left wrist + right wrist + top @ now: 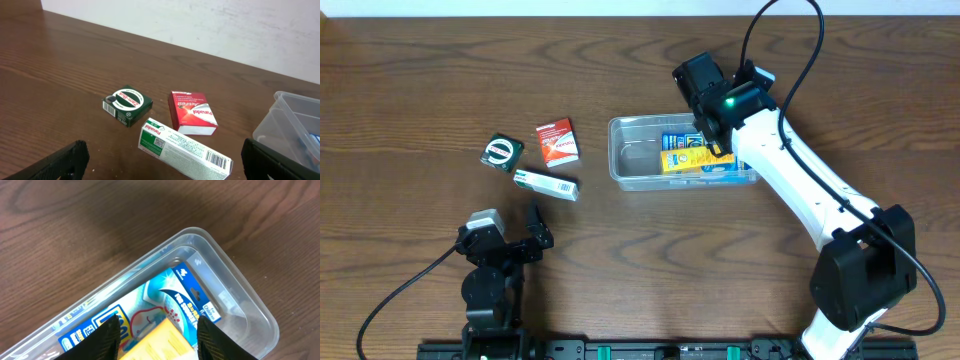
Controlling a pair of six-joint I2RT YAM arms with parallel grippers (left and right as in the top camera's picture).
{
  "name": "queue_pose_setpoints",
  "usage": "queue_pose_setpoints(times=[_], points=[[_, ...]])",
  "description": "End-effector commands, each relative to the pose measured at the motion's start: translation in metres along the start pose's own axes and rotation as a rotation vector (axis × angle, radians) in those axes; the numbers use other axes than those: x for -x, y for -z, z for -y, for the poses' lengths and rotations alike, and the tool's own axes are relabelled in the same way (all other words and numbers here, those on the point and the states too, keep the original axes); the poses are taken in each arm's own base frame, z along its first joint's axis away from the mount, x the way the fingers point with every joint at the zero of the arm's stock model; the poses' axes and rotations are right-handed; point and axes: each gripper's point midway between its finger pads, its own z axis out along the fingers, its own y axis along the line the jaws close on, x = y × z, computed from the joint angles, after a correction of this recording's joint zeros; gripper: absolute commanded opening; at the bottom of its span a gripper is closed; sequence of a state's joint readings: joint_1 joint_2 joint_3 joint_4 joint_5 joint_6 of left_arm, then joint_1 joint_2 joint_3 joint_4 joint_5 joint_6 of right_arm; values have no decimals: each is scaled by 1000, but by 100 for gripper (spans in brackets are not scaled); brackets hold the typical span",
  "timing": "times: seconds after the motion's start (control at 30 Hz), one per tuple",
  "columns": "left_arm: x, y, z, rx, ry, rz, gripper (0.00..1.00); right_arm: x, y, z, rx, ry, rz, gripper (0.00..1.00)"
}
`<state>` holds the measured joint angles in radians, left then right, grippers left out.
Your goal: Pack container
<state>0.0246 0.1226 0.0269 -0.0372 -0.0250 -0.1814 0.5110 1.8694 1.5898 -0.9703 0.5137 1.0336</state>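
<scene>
The clear plastic container (pixel 620 150) stands at the table's centre right; it also shows in the right wrist view (pixel 240 287) and at the right edge of the left wrist view (pixel 285 115). A blue toothbrush pack (pixel 678 139) (pixel 185 295) lies inside it. My right gripper (pixel 718 148) (pixel 157 322) is over the container, part open, its fingers above a yellow box (pixel 685 159) (pixel 160 342) on top of the blue pack. My left gripper (pixel 510 222) (pixel 165 149) is wide open and empty, near the front left.
Three small boxes lie left of the container: a green one (pixel 503 151) (pixel 127 104), a red one (pixel 557 141) (pixel 192 112), and a long white-and-green one (pixel 546 185) (pixel 185 150) just ahead of my left gripper.
</scene>
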Motion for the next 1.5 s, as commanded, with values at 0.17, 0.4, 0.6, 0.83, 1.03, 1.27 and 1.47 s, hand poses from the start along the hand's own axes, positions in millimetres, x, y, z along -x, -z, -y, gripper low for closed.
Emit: queue_pose_setpoints(times=[0.17,0.4,0.6,0.83,1.03,1.27,1.47], points=[[-17,-1,-6,20,-20,-48,98,-14,2,-15,70,170,-73,49],[-17,-1,-6,20,-20,-48,98,-64,21,-54,370,447,-316,50],[-17,-1,-6,21,-20,-48,98,-93,48,-82,599,619,-392,30],[-17,-1,-6,21,-20,-48,98,-117,63,-98,652,694,-387,6],[-17,-1,-6,20,-20,-48,98,-139,55,-108,647,733,-402,7],[-17,-1,-6,20,-20,-48,98,-142,33,-106,568,695,-406,11],[-17,-1,-6,20,-20,-48,98,-135,22,-101,492,644,-370,11]])
